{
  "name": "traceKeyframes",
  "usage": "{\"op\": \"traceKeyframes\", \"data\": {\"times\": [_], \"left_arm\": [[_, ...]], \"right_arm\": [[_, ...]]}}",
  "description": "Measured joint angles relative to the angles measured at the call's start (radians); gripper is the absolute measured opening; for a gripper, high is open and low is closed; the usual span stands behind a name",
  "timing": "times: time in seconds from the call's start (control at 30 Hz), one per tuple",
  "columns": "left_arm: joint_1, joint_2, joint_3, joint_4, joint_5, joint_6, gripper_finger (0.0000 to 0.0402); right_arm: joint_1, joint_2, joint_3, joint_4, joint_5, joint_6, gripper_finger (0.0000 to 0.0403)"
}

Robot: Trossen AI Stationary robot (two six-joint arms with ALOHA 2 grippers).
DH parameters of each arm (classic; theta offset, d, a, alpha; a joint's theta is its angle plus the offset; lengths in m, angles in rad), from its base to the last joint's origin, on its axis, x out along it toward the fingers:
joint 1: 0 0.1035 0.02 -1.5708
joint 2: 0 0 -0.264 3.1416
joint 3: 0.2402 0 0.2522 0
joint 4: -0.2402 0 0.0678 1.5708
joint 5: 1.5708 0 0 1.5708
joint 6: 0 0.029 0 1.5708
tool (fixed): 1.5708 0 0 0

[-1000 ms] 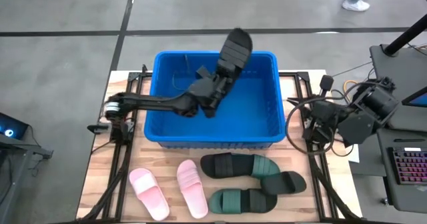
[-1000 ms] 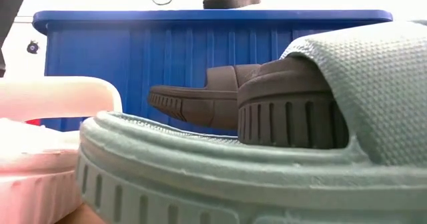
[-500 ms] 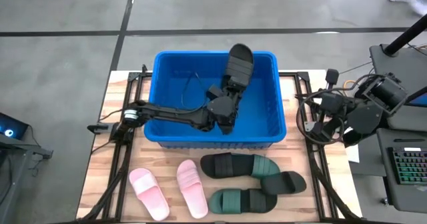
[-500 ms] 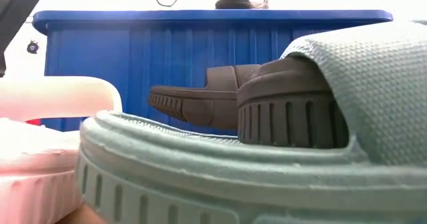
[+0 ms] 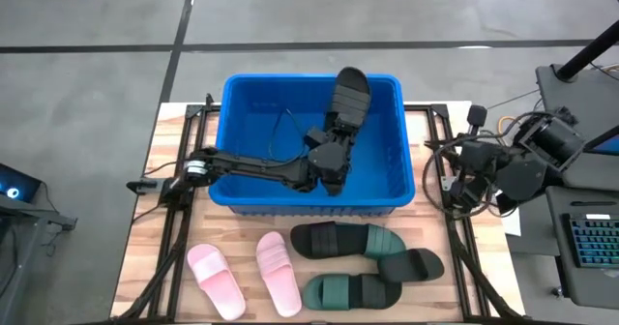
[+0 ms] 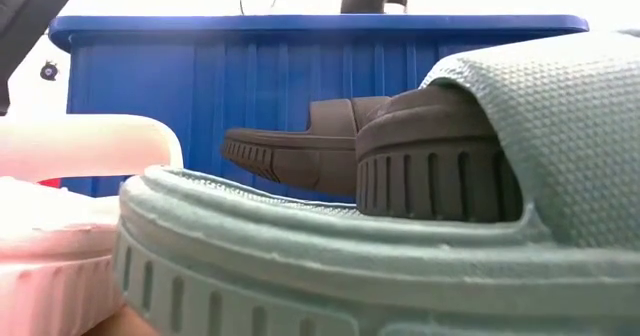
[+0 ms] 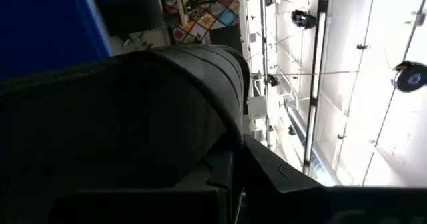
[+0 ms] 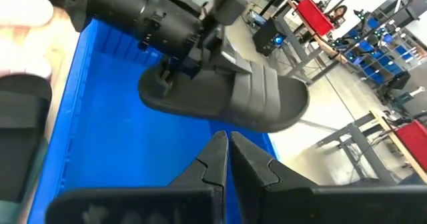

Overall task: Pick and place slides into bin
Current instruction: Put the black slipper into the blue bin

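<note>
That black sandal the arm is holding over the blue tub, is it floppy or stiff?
Probably fairly stiff: the black sandal sticks out straight from the left tool, clamped at one end, without drooping. Likely light, since that end grip carries it above the blue tub.

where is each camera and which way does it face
High: above the table, looking down on bin, both arms, left gripper shut on black slide.
Low: table height, facing the bin wall past green slide.
Left wrist: on the left arm, black slide fills it.
Right wrist: beside the table, right gripper shut.
Shared: high and right wrist show the held slide over the bin.
</note>
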Motion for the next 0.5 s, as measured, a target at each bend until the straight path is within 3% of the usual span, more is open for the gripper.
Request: {"op": "traceKeyframes", "data": {"times": [0.17,0.3,0.4,0.5], "left_arm": [[0.022,0.083,0.161,0.000,0.070,0.058,0.0000],[0.050,0.138,0.312,-0.008,0.125,0.222,0.0000],[0.067,0.119,0.290,0.000,0.127,0.249,0.0000],[0.075,0.094,0.265,-0.151,0.125,0.197,0.0000]], "right_arm": [[0.000,0.018,-0.012,0.000,-0.001,0.014,0.0009],[0.000,0.023,-0.012,0.001,-0.023,0.024,0.0009],[0.000,0.024,-0.012,0.001,-0.023,0.044,0.0009],[0.000,0.022,-0.012,0.001,-0.023,0.051,0.0009]]}}
